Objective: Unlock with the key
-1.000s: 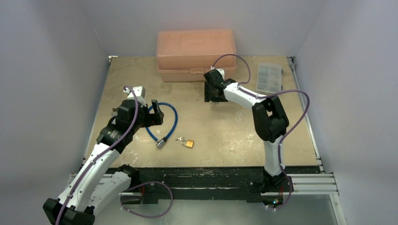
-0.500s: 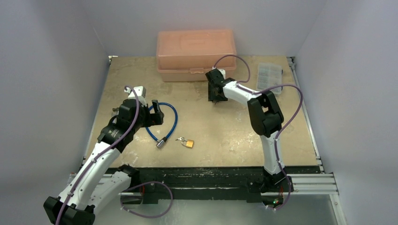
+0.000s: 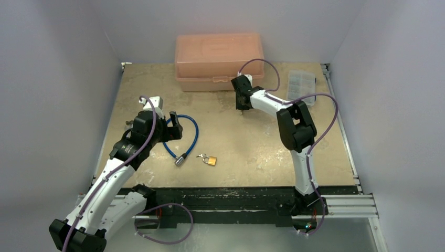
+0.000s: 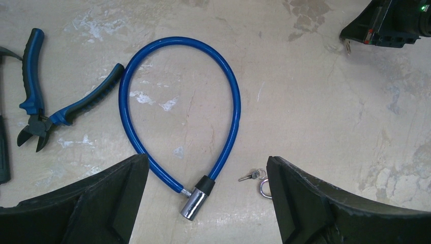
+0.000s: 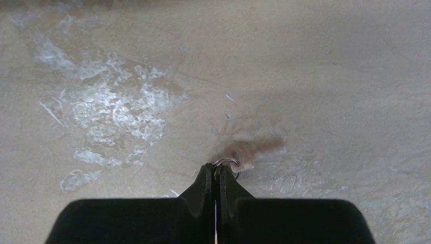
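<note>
Right end effector (image 5: 214, 172) pressed together, pinching the key (image 5: 227, 163) by its ring; blade blurred, axis unclear. Padlock (image 3: 210, 160) lies on counter (image 3: 262, 147) toward lower left in top view, nearer left end effector (image 4: 207, 168), spread wide.

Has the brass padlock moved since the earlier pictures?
No. The brass padlock stays where it was, just right of the blue cable's metal end.
</note>
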Controlling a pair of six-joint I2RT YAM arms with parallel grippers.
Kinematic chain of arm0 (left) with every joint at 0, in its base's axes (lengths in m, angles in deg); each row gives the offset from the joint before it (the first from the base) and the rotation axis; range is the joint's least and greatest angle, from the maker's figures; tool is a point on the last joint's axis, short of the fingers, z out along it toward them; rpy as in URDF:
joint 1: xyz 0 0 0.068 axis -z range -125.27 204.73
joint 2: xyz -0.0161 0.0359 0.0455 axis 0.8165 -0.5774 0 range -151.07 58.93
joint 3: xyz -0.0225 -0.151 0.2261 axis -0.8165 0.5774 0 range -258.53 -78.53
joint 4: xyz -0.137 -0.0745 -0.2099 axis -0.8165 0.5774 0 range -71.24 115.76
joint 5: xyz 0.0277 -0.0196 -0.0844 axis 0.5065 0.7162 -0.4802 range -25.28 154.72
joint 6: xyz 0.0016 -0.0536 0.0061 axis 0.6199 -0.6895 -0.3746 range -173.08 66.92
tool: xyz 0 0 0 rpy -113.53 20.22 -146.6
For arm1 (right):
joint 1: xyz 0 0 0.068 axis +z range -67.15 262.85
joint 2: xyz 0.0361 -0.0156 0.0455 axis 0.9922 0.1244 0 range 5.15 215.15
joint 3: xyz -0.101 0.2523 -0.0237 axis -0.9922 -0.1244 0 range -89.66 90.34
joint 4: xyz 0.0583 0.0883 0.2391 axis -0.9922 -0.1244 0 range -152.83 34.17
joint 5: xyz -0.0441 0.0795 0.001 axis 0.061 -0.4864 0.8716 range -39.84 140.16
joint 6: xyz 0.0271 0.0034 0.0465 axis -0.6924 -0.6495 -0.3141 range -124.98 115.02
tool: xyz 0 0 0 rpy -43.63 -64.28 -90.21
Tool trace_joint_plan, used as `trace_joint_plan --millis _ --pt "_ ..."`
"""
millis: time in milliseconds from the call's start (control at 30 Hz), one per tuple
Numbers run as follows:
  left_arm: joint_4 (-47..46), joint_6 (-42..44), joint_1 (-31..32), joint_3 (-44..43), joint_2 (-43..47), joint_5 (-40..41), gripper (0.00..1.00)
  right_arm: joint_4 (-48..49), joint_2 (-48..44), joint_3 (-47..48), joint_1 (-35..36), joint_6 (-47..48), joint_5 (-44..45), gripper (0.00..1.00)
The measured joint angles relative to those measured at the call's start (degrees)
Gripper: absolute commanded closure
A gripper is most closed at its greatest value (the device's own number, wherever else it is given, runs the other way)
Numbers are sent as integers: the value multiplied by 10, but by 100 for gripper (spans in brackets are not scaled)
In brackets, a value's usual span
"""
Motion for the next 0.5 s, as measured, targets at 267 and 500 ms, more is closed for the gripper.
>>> trace_joint_plan --millis 267,500 --pt "0 0 0 0 0 1 8 29 -17 -32 -1 7 -6 100" --pt "0 0 0 0 0 2 8 34 -95 -125 -1 12 -46 100"
